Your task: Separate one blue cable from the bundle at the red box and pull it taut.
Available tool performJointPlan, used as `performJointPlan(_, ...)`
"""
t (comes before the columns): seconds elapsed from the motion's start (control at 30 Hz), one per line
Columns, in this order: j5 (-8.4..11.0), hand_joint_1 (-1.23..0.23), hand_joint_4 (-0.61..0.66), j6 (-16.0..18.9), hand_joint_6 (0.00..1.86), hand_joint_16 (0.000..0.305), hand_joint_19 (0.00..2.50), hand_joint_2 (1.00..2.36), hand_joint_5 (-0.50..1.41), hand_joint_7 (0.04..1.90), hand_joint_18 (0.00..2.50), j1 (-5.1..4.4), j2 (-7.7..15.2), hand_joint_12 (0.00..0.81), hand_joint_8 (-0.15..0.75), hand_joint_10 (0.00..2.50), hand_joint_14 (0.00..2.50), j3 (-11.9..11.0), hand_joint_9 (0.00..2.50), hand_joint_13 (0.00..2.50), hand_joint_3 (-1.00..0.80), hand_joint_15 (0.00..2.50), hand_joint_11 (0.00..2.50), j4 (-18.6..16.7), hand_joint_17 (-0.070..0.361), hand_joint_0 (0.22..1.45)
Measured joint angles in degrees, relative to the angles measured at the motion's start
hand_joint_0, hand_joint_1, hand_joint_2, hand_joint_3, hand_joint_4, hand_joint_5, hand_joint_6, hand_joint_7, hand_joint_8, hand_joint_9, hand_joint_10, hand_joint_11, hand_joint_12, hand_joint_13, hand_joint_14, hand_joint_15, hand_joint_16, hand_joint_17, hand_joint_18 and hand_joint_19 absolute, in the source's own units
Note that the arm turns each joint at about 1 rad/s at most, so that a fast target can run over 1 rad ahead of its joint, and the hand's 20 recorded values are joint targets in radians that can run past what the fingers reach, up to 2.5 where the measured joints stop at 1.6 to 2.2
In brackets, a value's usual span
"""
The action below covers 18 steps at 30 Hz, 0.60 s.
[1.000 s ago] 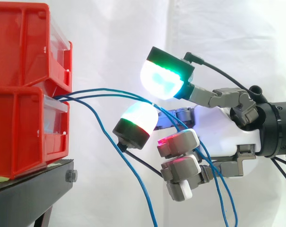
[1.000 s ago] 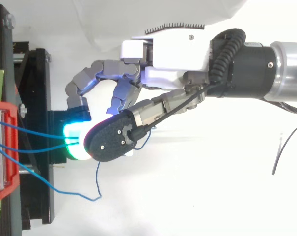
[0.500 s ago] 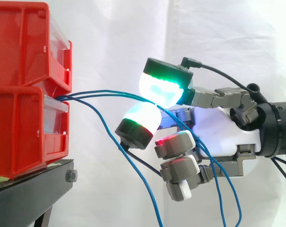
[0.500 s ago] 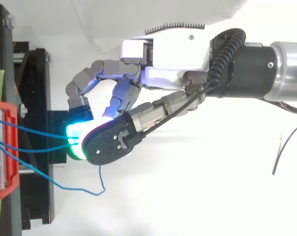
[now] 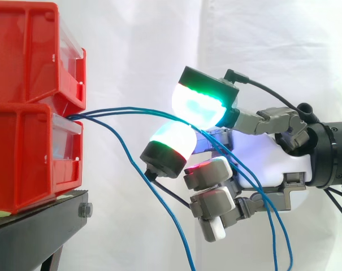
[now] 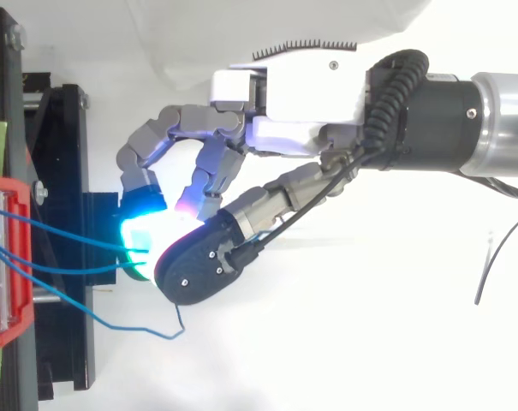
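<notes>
Red bins sit on the black stand before a white curtain; the hand pinches two blue cables between its pads.

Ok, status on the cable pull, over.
Hand shut on two blue cables, pinched between its pads. Both bowed, not taut. Third cable hangs loose from the red box. Nothing in the way.

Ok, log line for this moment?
hand: pads pinching two blue cables | third blue cable: hangs loose from red bin | held cables: slightly arched, not taut | single cable: not yet isolated
</notes>
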State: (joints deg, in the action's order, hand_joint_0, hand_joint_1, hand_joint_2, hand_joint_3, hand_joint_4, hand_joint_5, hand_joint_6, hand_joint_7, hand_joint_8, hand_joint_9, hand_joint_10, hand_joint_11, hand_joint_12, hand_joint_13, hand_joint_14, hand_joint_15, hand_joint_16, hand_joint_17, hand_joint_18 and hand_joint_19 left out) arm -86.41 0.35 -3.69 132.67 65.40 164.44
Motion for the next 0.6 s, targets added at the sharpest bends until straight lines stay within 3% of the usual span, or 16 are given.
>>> performJointPlan(0.27,0.01,-0.86,-0.01,0.01,0.91,0.051,0.90,1.00,-0.10,1.29,0.82,0.15,0.00,0.357,0.280,0.03,0.03,-0.01,1.31,1.13,-0.50,1.11,1.32,0.00,0.116,0.59)
performJointPlan(0.6,0.03,-0.52,0.00,0.25,0.85,0.061,0.92,1.00,-0.09,1.17,0.87,0.26,-0.01,0.405,0.327,0.03,0.03,0.00,1.37,1.20,-0.50,1.12,1.19,0.00,0.138,0.47)
